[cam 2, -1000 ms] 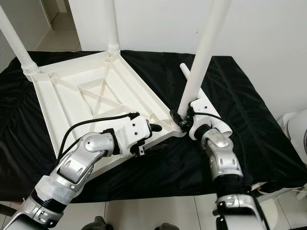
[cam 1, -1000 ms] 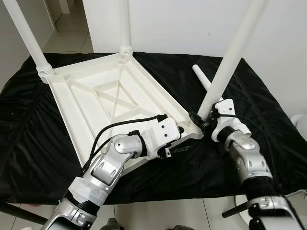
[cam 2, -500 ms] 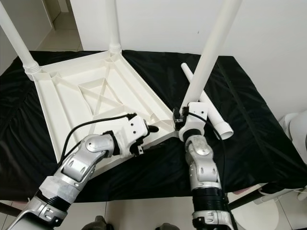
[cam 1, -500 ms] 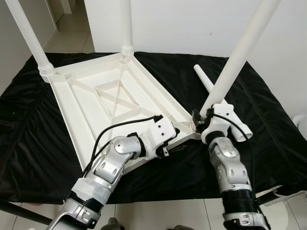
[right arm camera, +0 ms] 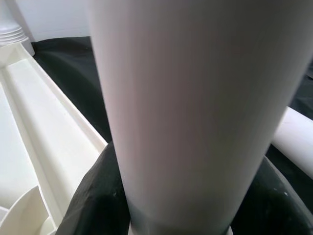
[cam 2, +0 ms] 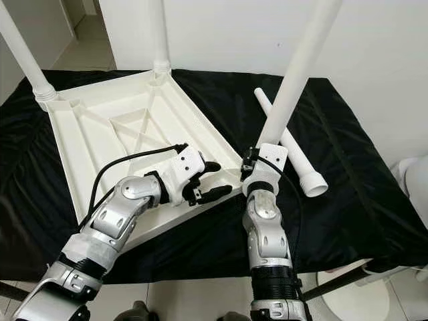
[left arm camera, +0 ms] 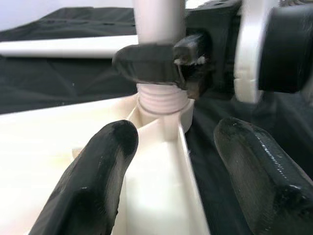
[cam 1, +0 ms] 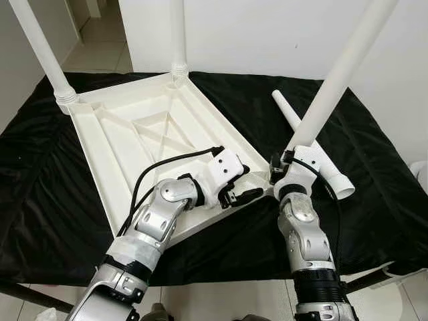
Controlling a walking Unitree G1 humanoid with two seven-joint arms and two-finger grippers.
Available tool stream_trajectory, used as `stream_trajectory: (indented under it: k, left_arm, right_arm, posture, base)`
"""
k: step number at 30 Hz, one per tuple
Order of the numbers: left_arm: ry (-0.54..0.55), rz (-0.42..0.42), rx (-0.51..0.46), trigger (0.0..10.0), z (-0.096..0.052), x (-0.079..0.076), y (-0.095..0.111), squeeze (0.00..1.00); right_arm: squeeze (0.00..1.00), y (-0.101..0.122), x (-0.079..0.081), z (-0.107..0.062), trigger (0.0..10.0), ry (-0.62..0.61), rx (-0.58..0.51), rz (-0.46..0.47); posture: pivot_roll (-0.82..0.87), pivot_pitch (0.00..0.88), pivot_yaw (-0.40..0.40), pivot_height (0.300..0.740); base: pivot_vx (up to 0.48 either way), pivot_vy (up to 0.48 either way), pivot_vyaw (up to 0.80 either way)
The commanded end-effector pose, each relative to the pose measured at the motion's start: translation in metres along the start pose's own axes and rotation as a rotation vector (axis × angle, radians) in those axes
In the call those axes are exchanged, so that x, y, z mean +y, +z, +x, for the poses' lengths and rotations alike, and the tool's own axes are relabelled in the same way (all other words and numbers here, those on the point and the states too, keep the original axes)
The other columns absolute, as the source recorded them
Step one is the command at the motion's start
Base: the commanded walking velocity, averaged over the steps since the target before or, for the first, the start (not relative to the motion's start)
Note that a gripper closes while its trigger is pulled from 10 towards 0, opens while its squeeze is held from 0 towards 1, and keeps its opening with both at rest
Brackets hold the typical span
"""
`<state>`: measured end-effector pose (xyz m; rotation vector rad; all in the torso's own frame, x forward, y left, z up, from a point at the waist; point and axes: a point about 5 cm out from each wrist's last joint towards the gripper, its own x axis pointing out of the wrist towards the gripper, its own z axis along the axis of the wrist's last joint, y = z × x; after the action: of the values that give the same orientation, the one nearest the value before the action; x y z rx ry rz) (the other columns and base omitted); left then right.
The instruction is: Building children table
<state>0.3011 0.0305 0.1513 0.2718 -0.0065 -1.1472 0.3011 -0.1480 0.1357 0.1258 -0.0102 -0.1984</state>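
Note:
The white table top [cam 1: 134, 144] lies upside down on a black cloth [cam 1: 53, 194]. Two white legs [cam 1: 40, 53] [cam 1: 177, 33] stand in its far corners. A third leg [cam 1: 334, 80] rises slanted from the near right corner socket [left arm camera: 161, 105]. My right gripper [cam 1: 277, 175] is shut on this leg [right arm camera: 195, 98] just above its threaded base. My left gripper [cam 1: 241, 187] is open at the same corner, its fingers [left arm camera: 93, 186] straddling the top's rim [left arm camera: 171, 161], pointing at the socket. A fourth leg [cam 1: 286, 110] lies loose on the cloth to the right.
The cloth's front edge hangs over tiled floor [cam 1: 221, 301] near my body. A white wall [cam 1: 267, 33] stands behind the work area. A white rounded object [cam 2: 409, 175] sits at the far right. An open passage [cam 1: 100, 33] leads off at the back left.
My right forearm has swung in from the right to stand under the leg's base, still gripping it. The left gripper has moved level along the rim and turned toward the corner, fingers spread.

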Motion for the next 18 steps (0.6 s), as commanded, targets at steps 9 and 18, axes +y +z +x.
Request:
stream_trajectory:
  k: [9, 18]
  left_arm:
    - [0.286, 0.000, 0.066, 10.0, 0.000, 0.025, -0.005, 0.00]
    - [0.322, 0.000, 0.163, 10.0, -0.006, 0.036, -0.011, 0.00]
  right_arm:
    - [0.00, -0.007, -0.018, -0.021, 10.0, -0.013, -0.022, -0.019]
    - [0.00, -0.016, -0.021, -0.048, 10.0, 0.068, -0.060, -0.018]
  posture:
    - [-0.02, 0.000, 0.006, 0.740]
    - [-0.03, 0.000, 0.013, 0.740]
  base:
    - [0.000, 0.000, 0.00]
    - [0.000, 0.000, 0.00]
